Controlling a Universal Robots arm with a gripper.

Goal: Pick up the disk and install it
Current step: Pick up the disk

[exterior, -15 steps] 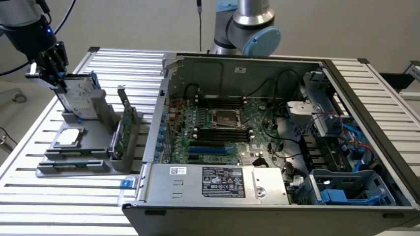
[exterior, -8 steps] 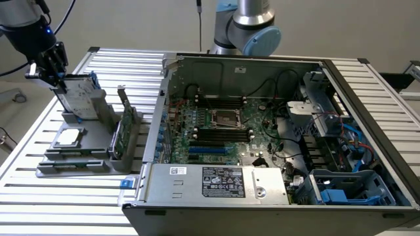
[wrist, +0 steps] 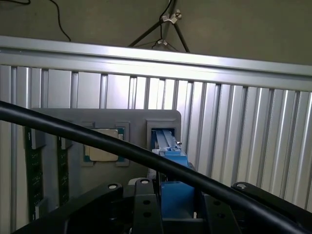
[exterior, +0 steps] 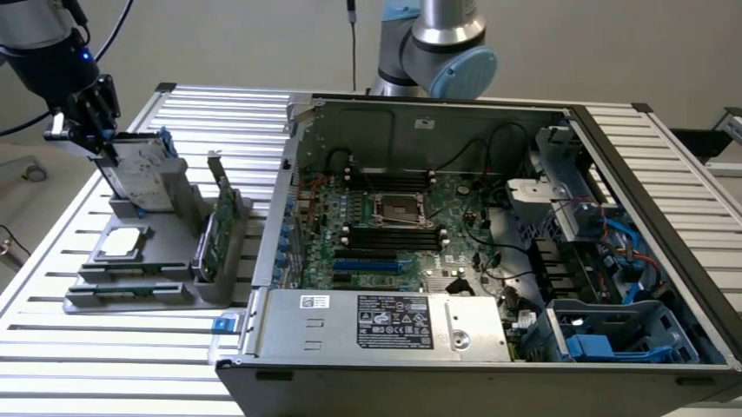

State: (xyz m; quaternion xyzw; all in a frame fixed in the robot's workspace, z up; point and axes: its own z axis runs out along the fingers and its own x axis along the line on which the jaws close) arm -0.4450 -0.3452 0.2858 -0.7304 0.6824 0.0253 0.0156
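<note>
The disk (exterior: pixel 148 171) stands on edge over the grey holder (exterior: pixel 162 261) at the exterior view's left, its white label and blue carrier showing. My gripper (exterior: pixel 108 155) comes down from above and is shut on the disk's upper edge. In the wrist view the blue carrier of the disk (wrist: pixel 173 190) sits between my black fingers (wrist: pixel 141 204), running toward the holder's slot (wrist: pixel 163 129). Whether its lower end still rests in the slot I cannot tell.
A square silver chip (exterior: pixel 122 244) lies in the holder and a green circuit card (exterior: pixel 221 228) stands on edge beside it. The open computer case (exterior: pixel 464 217) lies at the exterior view's right, with a blue drive bay (exterior: pixel 603 340) in its near corner. A black cable (wrist: pixel 97 139) crosses the wrist view.
</note>
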